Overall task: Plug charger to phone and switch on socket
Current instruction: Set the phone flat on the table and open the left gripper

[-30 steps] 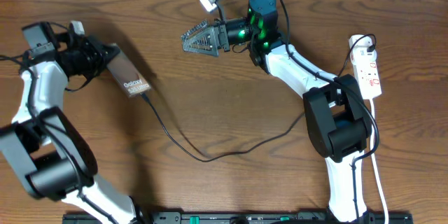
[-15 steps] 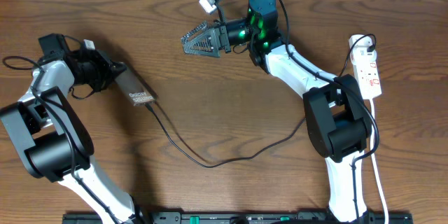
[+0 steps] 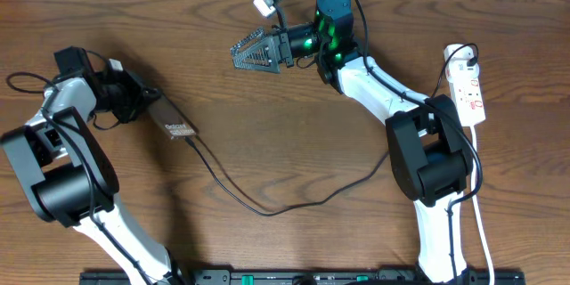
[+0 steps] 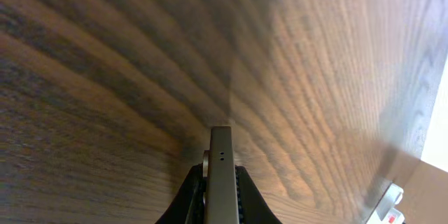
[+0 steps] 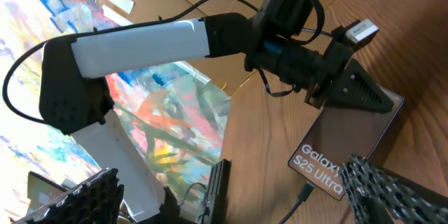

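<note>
My left gripper [image 3: 151,105] is shut on the phone [image 3: 171,119], a dark slab held tilted on its edge just above the wood at the left. In the left wrist view its thin metal edge [image 4: 220,175] sits between my jaws. The right wrist view shows its "Galaxy S25 Ultra" lettering [image 5: 329,171]. The charger cable [image 3: 267,211] loops across the table, and its plug tip [image 5: 306,194] meets the phone's bottom edge. The white socket [image 3: 469,89] lies at the far right with a black plug in its top end. My right gripper [image 3: 251,54] is open and empty, raised at the top centre.
The socket's white cord [image 3: 481,223] runs down the right side beside the right arm's base [image 3: 432,160]. A black rail [image 3: 294,278] lines the table's front edge.
My left gripper has lowered the tilted phone towards the table and shifted it slightly down-right. The cable end followed. The right arm has not moved.
</note>
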Controlling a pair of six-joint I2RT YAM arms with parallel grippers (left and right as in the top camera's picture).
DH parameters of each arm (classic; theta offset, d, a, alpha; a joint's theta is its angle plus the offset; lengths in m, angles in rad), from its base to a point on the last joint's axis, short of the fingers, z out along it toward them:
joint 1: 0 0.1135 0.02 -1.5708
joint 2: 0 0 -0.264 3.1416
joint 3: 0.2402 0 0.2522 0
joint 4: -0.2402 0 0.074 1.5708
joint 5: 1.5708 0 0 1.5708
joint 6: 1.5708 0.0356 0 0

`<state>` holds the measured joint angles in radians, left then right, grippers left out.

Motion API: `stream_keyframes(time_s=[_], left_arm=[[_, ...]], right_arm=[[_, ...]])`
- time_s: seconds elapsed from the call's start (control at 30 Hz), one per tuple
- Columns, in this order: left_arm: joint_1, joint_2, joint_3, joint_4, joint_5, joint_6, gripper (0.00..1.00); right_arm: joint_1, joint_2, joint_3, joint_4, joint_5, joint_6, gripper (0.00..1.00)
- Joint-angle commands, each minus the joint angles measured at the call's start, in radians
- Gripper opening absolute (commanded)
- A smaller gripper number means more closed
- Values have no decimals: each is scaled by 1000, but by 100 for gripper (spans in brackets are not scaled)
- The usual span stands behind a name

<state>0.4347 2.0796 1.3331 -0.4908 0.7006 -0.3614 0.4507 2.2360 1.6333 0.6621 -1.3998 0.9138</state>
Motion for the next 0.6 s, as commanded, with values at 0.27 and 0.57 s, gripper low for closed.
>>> stream_keyframes(time_s=[0.27,0.57], left_arm=[[-2,8,-6,-10,-14,14,7],[-2,8,-24,-18,-51,14,7]], right_arm=[[-13,-11,20,-1,-13,6,99],[-13,-11,20,-1,-13,6,99]])
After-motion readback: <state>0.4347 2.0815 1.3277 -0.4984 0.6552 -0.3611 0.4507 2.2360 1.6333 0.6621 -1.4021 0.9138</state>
